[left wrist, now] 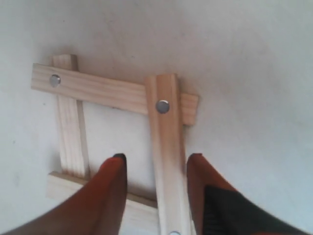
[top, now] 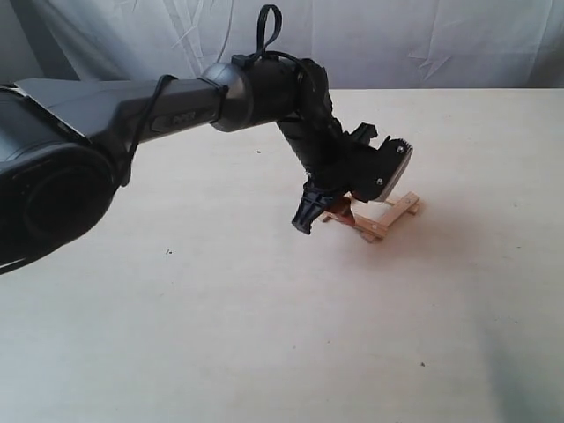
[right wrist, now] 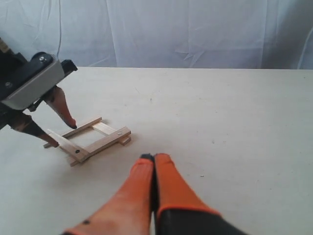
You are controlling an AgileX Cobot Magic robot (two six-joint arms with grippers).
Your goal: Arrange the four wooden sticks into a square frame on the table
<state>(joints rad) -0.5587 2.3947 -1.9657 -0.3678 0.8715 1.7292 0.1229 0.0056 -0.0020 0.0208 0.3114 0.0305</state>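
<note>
The four wooden sticks lie as a square frame (top: 381, 217) on the table (top: 220, 335), also seen in the right wrist view (right wrist: 90, 139). Up close, two holed sticks (left wrist: 107, 90) (left wrist: 167, 142) rest across two plain ones (left wrist: 71, 132) (left wrist: 58, 182), overlapping at the corners. My left gripper (left wrist: 155, 159) is open and straddles the nearer holed stick, one orange finger (left wrist: 110, 188) inside the frame and the other (left wrist: 201, 178) just outside it. In the exterior view the left gripper (top: 324, 211) hangs over the frame's left end. My right gripper (right wrist: 154, 159) is shut, empty, and well short of the frame.
The left arm (top: 132, 106) stretches from the left edge across the table's middle. A white cloth backdrop (top: 397, 35) hangs behind the far edge. Bare tabletop surrounds the frame on all sides.
</note>
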